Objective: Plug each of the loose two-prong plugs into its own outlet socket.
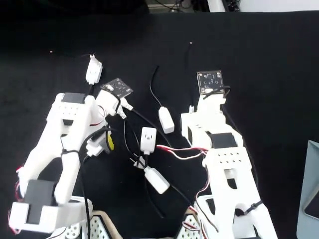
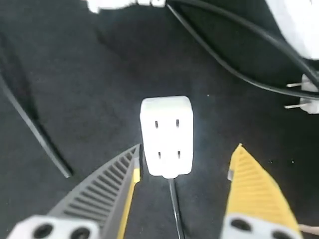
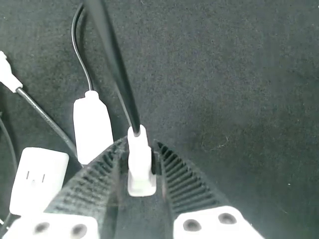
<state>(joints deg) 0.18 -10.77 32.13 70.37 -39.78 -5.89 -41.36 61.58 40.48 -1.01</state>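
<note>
With the right gripper (image 3: pixel 140 147) pinching a two-prong plug (image 3: pixel 139 169) and the left gripper (image 2: pixel 189 149) spread astride the outlet block (image 2: pixel 166 128), that unclamped block would likely slide when pushed.

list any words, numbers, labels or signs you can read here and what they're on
No text can be read in these pictures.
outlet socket: plain white face with slots, no print.
plug held in the right gripper: no marking visible.
black board on an arm: pale dots, too small to tell if any are letters.
</note>
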